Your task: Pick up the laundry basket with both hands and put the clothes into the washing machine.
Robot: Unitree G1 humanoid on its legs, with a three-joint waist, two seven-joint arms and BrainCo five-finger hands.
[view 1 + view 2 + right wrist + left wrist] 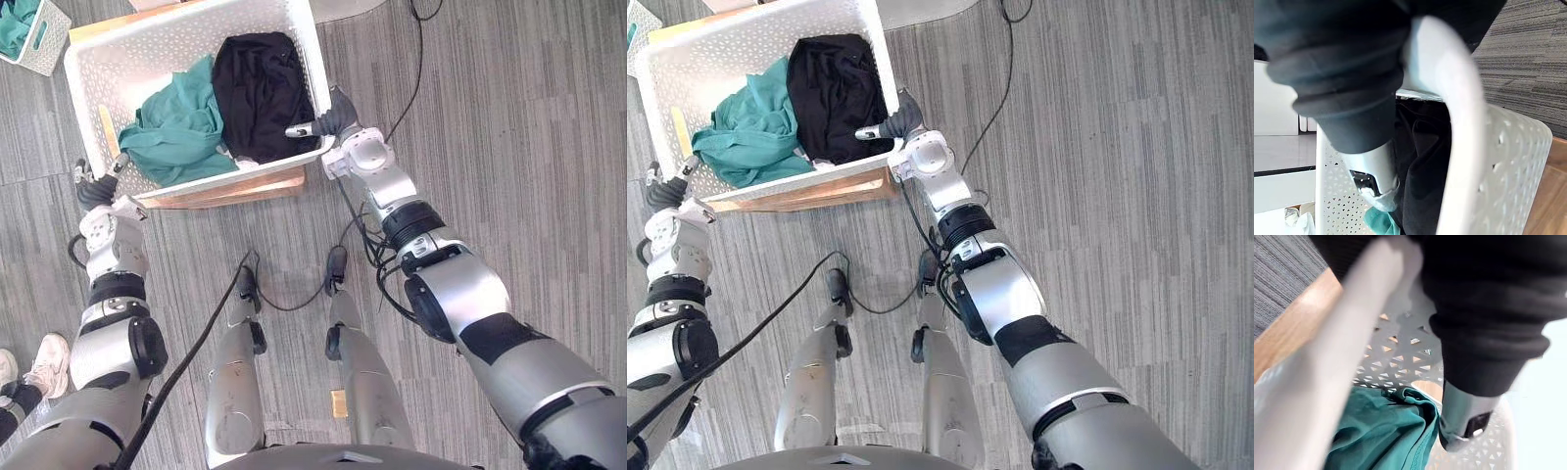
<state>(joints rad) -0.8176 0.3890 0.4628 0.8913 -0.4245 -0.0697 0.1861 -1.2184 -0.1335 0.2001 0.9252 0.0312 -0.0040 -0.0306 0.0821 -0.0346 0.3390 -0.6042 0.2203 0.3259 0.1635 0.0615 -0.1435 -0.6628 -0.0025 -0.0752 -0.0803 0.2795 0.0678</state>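
Note:
The white perforated laundry basket (118, 59) stands on a low wooden platform (235, 193). A teal garment (176, 127) and a black garment (260, 88) lie in it. My left hand (96, 188) is at the basket's near left corner. In the left wrist view the rim (1352, 333) passes under the hand and the thumb (1464, 416) reaches inside beside the teal garment (1381, 431). My right hand (333, 122) grips the near right corner. Its thumb (1374, 176) is inside over the black garment (1425, 161), and the rim (1459, 122) runs through the grip.
A smaller white basket (39, 44) with teal cloth stands at the far left. A pale yellow strip (108, 127) lies against the big basket's left wall. A person's white shoe (44, 362) is at the lower left. Grey striped carpet (509, 117) stretches to the right.

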